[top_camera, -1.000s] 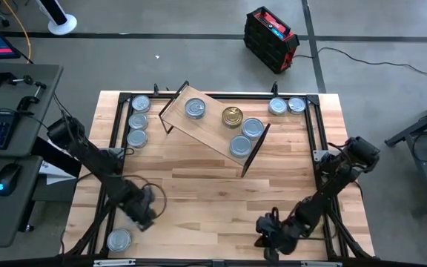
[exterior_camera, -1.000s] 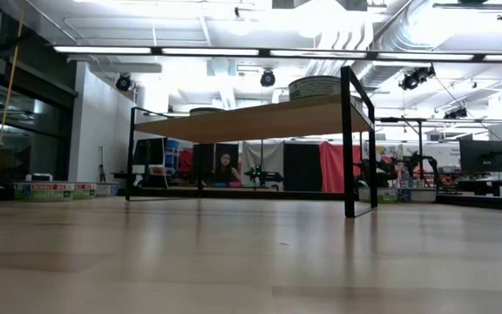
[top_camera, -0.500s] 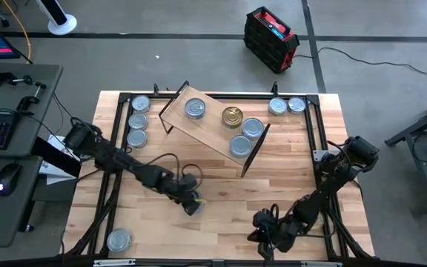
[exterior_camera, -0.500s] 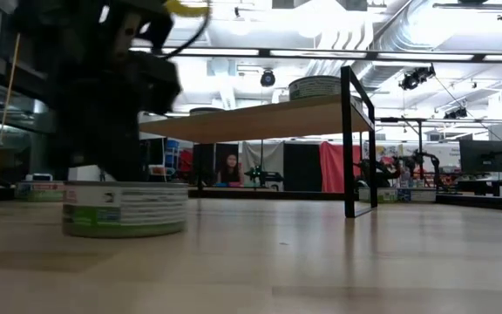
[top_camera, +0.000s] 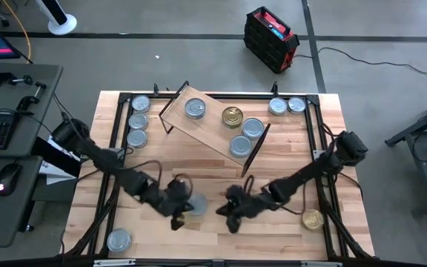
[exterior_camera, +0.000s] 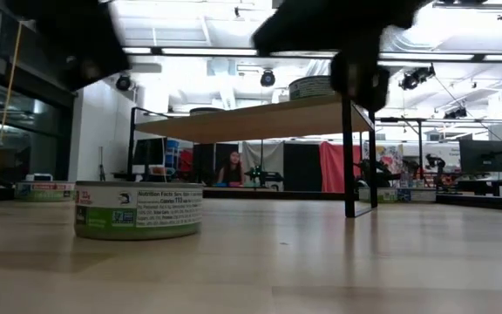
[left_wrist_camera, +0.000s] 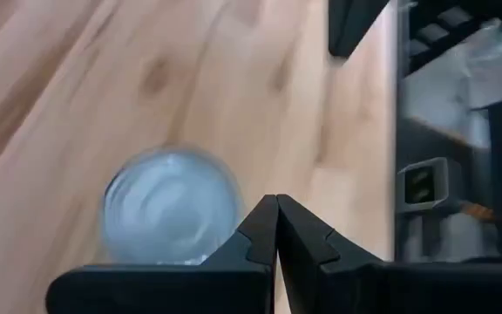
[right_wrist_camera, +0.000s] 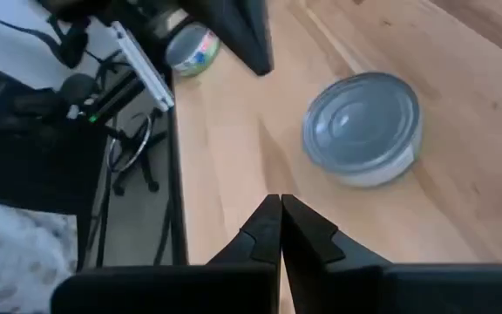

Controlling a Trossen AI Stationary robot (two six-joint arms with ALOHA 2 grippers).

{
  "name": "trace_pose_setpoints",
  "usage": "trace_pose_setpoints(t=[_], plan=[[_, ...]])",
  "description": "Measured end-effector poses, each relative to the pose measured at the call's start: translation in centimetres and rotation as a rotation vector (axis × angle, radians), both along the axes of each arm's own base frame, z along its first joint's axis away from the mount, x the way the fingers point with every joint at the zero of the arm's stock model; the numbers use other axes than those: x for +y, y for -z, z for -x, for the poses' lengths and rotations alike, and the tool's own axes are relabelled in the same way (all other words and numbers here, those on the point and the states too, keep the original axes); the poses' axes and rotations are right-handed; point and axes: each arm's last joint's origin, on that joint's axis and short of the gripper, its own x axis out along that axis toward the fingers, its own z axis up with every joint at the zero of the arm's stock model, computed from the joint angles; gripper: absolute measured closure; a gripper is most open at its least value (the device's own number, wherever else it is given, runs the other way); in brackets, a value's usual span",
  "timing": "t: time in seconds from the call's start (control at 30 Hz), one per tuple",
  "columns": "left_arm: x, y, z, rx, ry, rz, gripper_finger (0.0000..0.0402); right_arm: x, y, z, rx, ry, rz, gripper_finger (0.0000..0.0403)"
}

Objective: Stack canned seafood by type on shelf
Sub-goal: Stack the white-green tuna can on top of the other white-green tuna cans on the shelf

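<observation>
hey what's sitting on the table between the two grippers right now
One silver-topped can stands on the table between the left gripper and the right gripper, both shut. The high view shows this best; otherwise that stretch is bare wood.

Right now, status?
Left gripper and right gripper: jaws shut, empty, flanking silver-topped can. Shelf holds four cans. Nothing blocking.

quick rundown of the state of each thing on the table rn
left hand: shut, empty, beside the silver can
right hand: shut, empty
silver can: upright on the table between both hands
gold can: upright, near right edge
shelf: standing, angled, four cans on top
</observation>
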Motion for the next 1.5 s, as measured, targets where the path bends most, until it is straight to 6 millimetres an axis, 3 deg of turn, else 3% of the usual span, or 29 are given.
trace_pose_setpoints(t=[0.27, 0.43, 0.7, 0.93, 1.27, 1.5], plan=[[-1.4, 4.1, 3.4, 0.008, -0.144, 0.03, 0.0401, -3.0, 2.0, -3.6, 0.12, 0.141, 0.011, 0.0403], [-1.0, 4.8, 3.6, -0.02, -0.18, -0.012, 0.0401, -3.5, 4.1, -4.5, 0.248, 0.149, 0.029, 0.0403], [0.9, 5.4, 3.0, 0.04, -0.129, -0.204, 0.0401, -2.3, 6.5, -5.8, 0.313, 0.085, -0.012, 0.0403], [1.3, 6.3, 2.3, 0.098, -0.018, -0.234, 0.0401, -2.1, 6.7, -6.4, 0.309, 0.121, 0.002, 0.0403], [0.3, 7.3, 1.7, 0.054, -0.026, -0.226, 0.0401, -2.2, 7.0, -6.2, 0.323, 0.15, -0.008, 0.0403], [0.4, 7.5, 2.1, 0.079, -0.022, -0.252, 0.0401, -1.1, 6.1, -6.5, 0.284, 0.096, -0.024, 0.0403]])
